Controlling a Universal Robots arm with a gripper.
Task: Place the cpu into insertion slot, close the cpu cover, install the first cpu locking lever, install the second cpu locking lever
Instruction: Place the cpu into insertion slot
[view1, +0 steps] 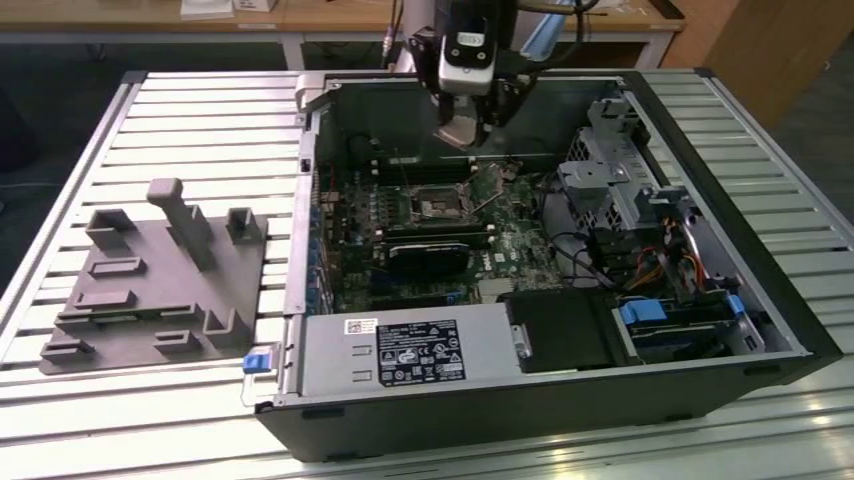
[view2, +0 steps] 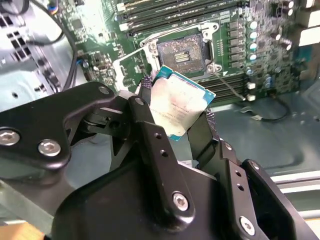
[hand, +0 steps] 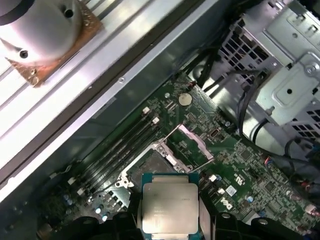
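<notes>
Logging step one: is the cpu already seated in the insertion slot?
No, in the second wrist view the gripper holds the cpu, and the insertion slot lies empty.

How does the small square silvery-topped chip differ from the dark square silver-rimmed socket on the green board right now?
The cpu has a pale metal top with a teal edge; the insertion slot is dark inside. The cpu hangs tilted in the gripper, above the green board; the insertion slot lies flat in it, uncovered and empty. Both are square.

The cpu (view2: 180, 100) in the pincer (view2: 177, 104) hangs above the insertion slot (view2: 182, 50).
</notes>
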